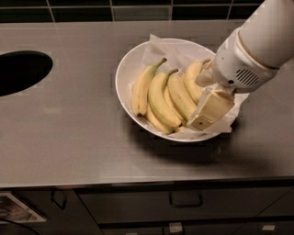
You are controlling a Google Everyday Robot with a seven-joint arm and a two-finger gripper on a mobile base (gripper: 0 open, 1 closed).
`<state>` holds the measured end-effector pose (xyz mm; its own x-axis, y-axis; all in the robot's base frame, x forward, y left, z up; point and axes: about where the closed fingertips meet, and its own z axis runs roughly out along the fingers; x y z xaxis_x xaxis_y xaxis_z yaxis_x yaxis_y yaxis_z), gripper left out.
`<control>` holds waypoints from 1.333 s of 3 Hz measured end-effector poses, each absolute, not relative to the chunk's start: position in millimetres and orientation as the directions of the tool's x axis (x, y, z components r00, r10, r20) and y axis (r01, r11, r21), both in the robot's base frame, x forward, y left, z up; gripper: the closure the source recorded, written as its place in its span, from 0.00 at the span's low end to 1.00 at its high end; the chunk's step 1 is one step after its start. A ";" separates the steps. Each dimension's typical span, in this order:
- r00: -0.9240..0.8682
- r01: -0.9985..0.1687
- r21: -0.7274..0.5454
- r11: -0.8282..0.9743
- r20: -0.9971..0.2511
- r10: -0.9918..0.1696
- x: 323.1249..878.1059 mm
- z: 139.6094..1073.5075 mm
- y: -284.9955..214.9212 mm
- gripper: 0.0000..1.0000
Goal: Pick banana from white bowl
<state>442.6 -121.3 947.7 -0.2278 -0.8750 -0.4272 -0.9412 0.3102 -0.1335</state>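
Grey steel counter (92, 137) fills most of the view, with dark tiles (138, 11) along its far edge. Low over the right part of the bowl (123, 69) hangs the claw (205, 115), a tan block tilted down and to the view's left, its tip close to the near ends of the bananas (158, 96). Whether it touches them cannot be told; the claw is open, and nothing can be seen held in it. Up and to the right of the claw, its white wrist housing (243, 64) with a vent grille covers the bowl's right rim and runs out of the view at the top right corner.

Just left of the claw, the bananas lie side by side in the bowl on crumpled white paper (161, 48), stems toward the far rim. One banana passes partly behind the claw and wrist. A flap of the paper sticks out under the claw at the bowl's near right edge.

Well to the left of the claw, a dark oval opening (18, 71) is cut into the counter. Below the claw, under the counter's front edge, sits a drawer front with a dark handle (186, 199).
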 end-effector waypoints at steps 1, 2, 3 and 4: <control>-0.228 -0.941 -0.133 0.310 -0.428 -0.875 442.4 948.0 -120.7 0.08; -0.228 -0.941 -0.133 0.310 -0.428 -0.875 442.4 948.0 -120.7 0.00; -0.262 -0.927 -0.133 0.349 -0.434 -0.862 443.1 949.2 -121.2 0.00; -0.321 -0.894 -0.141 0.424 -0.458 -0.829 439.8 952.6 -127.1 0.16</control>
<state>439.8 -127.1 952.6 -0.3208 -0.8290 -0.4580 -0.8944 0.4243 -0.1415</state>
